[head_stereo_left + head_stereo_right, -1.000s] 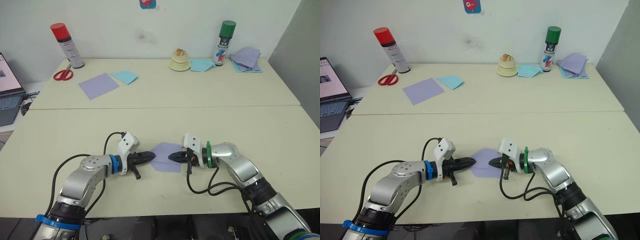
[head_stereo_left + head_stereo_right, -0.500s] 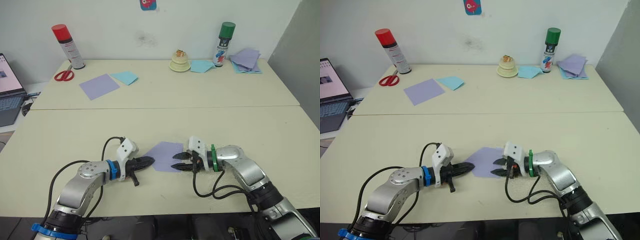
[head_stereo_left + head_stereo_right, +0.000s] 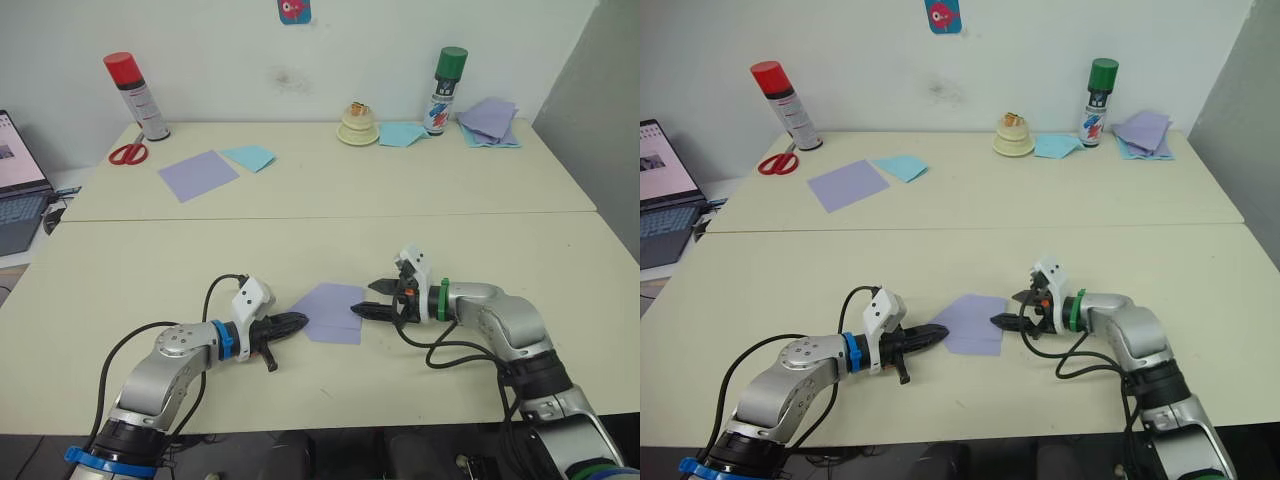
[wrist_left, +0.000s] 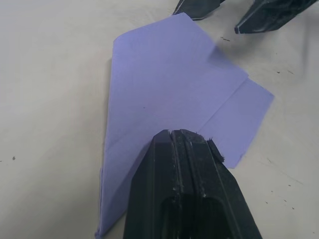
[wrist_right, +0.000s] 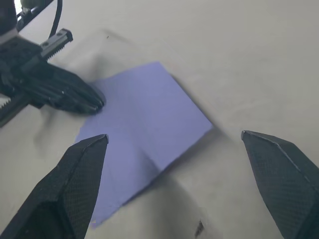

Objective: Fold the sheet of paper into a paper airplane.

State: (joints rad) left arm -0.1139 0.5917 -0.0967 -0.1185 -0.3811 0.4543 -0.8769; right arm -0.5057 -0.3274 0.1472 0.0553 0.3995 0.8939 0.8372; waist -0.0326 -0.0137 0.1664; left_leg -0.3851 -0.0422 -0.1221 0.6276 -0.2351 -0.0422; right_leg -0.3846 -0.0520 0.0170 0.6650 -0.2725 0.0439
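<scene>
between the two tools lies the sheet of paper, part-folded; left tool closed, pinning its edge flat; right tool wide open beside the opposite edge, probably to regrip.

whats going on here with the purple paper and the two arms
The robot is partway through folding the sheet of paper into an airplane on the near table. Its left tool, fingers shut, presses the sheet's left edge down. The right tool is open, off the paper at its right edge. So far the sheet is folded into a pointed, layered shape lying flat.
</scene>
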